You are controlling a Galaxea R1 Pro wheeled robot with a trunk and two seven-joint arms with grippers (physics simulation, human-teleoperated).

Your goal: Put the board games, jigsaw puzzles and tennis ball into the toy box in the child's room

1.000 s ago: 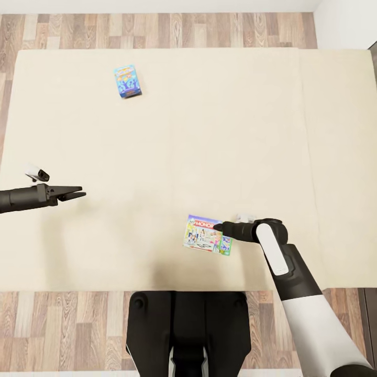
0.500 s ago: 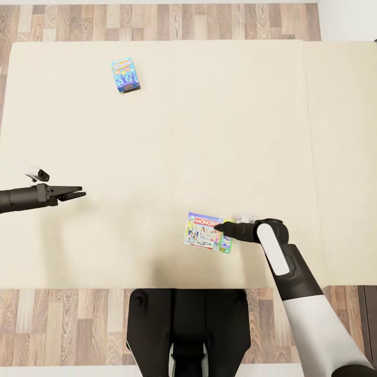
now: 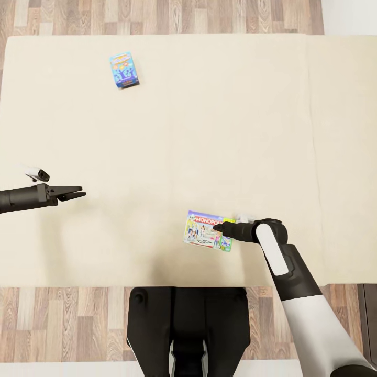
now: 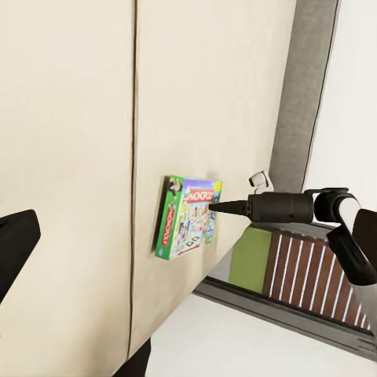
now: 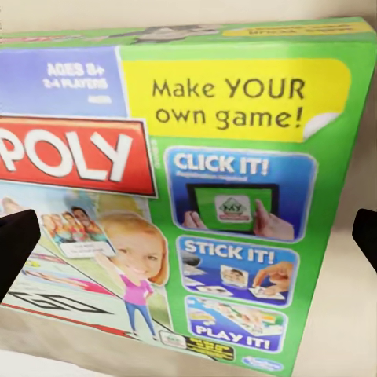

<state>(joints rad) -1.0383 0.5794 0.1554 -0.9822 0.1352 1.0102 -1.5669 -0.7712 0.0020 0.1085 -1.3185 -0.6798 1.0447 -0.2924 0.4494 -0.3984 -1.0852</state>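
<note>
Two board games lie on the cream bed (image 3: 209, 131). The green Monopoly one rests near the front edge, and it also shows in the left wrist view as a printed box (image 4: 184, 216). The small teal-blue one (image 3: 124, 69) lies far back on the left. My right gripper (image 3: 215, 227) is at the right end of the green box, open, and its two dark fingertips (image 5: 16, 239) flank the box's printed lid (image 5: 196, 181) in the right wrist view. My left gripper (image 3: 78, 192) hovers open over bare mattress at the left, holding nothing.
Wood-plank floor (image 3: 157, 15) runs beyond the far side of the bed and in front of it. The mattress seam (image 3: 314, 157) runs down the right part. The dark grey bed frame (image 4: 302, 102) borders the mattress. My dark base (image 3: 188, 324) stands at the near edge.
The bed and both boxes sit a little higher in the head picture. Both grippers keep their places in the picture.
</note>
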